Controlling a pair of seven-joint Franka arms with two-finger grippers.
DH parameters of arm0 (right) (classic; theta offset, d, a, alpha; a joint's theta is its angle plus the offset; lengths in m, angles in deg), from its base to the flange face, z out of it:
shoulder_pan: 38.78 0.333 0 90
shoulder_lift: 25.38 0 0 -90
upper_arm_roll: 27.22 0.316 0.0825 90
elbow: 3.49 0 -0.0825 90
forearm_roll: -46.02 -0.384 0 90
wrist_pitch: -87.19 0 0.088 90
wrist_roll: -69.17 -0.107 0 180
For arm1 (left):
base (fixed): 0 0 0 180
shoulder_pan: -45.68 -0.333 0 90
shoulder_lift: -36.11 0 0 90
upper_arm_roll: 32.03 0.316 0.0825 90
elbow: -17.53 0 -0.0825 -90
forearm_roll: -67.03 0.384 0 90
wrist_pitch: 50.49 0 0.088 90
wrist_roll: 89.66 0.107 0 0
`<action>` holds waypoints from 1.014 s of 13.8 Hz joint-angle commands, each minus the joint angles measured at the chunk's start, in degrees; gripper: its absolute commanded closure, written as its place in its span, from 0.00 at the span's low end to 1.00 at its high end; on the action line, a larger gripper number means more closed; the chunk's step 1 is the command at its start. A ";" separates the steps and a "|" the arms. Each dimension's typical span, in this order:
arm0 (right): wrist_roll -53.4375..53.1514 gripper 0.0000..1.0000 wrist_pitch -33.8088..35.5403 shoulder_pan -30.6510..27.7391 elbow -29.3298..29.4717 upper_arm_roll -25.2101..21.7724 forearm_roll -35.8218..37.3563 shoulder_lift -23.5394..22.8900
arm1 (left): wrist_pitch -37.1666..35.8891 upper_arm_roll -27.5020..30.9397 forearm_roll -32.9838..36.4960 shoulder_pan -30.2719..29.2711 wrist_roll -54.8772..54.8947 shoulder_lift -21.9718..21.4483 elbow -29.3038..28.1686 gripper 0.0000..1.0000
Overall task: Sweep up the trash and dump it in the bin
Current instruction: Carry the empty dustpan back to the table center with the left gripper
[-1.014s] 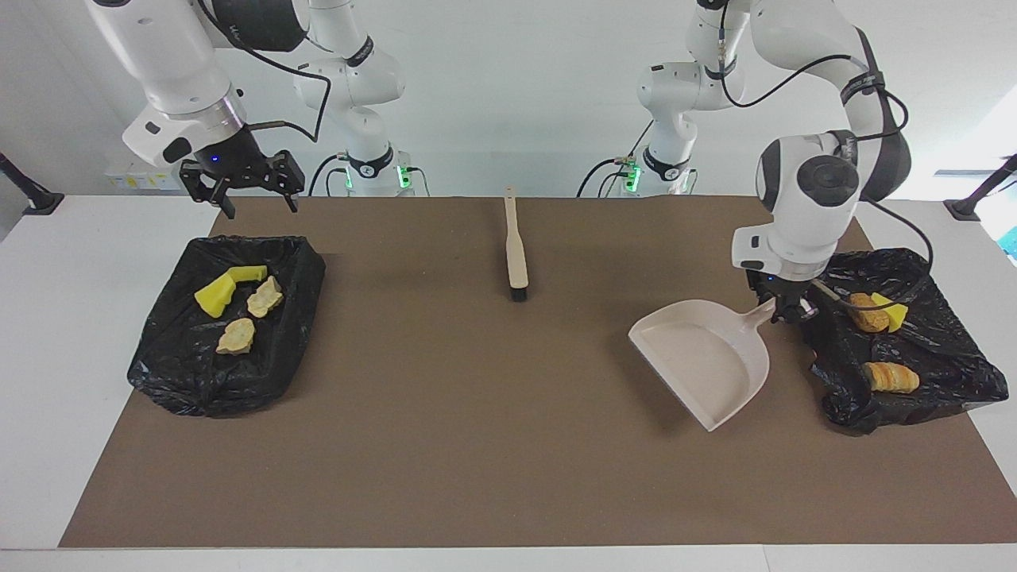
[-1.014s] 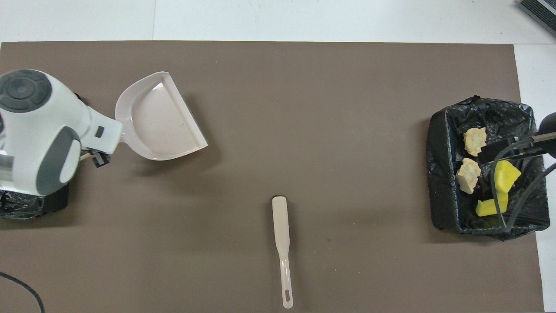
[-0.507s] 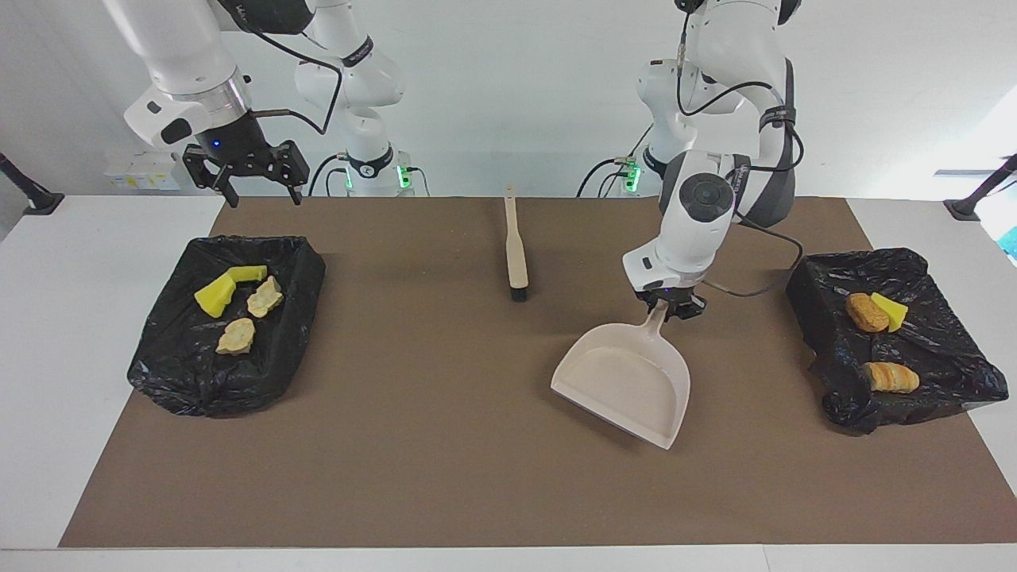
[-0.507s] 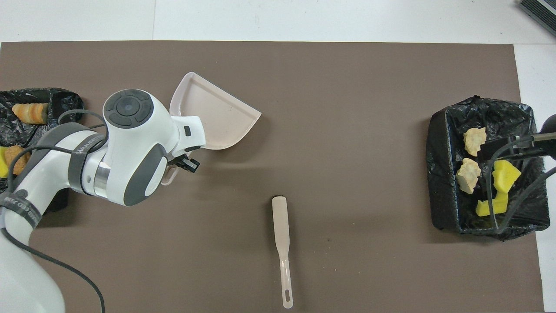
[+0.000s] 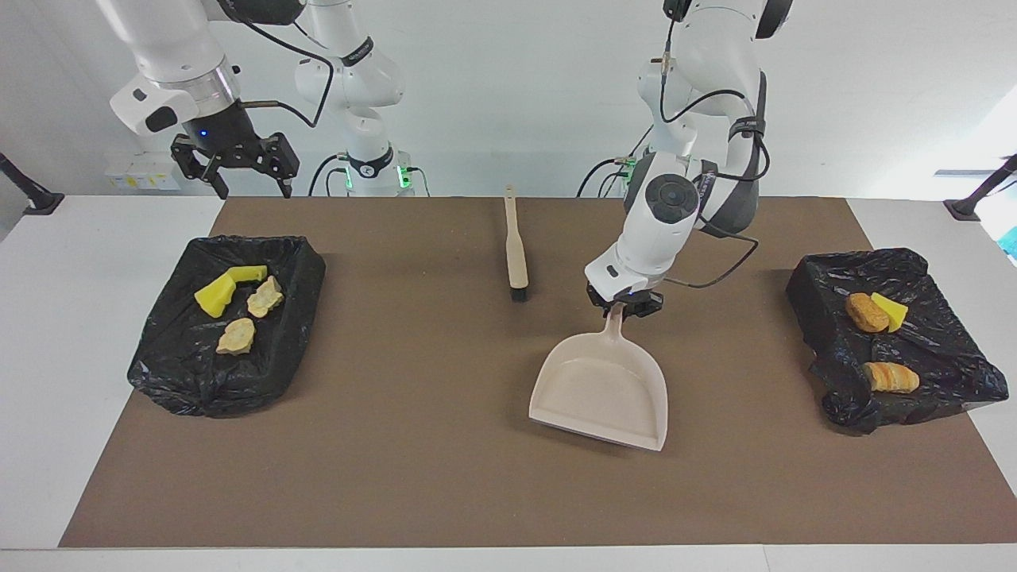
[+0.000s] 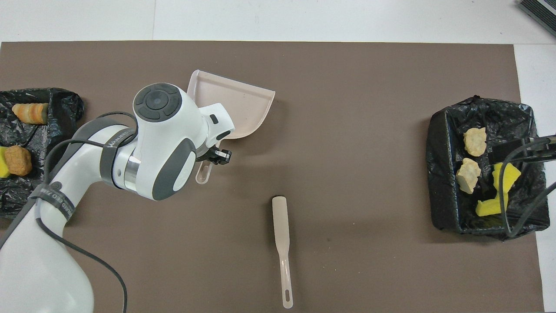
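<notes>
Facing view: left gripper point(image 5: 624, 306) clamped on smooth beige plastic dustpan point(image 5: 601, 388) handle; right gripper point(image 5: 235, 168) fingers spread, empty, above crinkled black bin liner point(image 5: 298, 274).

The left arm bends down over the middle of the surface, wrist tilted, its hand point(image 5: 626, 306) clamped tight, apparently around a handle. The right arm waits raised at its own end, its hand point(image 5: 232, 176) pointing down with 2 fingers spread wide.
</notes>
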 commanded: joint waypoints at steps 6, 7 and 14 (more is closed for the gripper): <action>-4.54 0.00 2.13 -6.18 -0.36 0.90 -0.47 0.99 | -7.75 1.01 -1.91 7.65 -18.98 18.90 25.06 1.00; -5.53 0.00 2.58 -6.09 -0.44 0.99 -0.47 1.16 | -7.58 0.92 -2.79 7.65 -19.43 19.79 26.14 1.00; -7.30 0.00 1.35 -5.04 -0.62 1.08 -0.21 1.52 | -2.65 0.21 -7.98 7.74 -20.93 20.51 25.53 1.00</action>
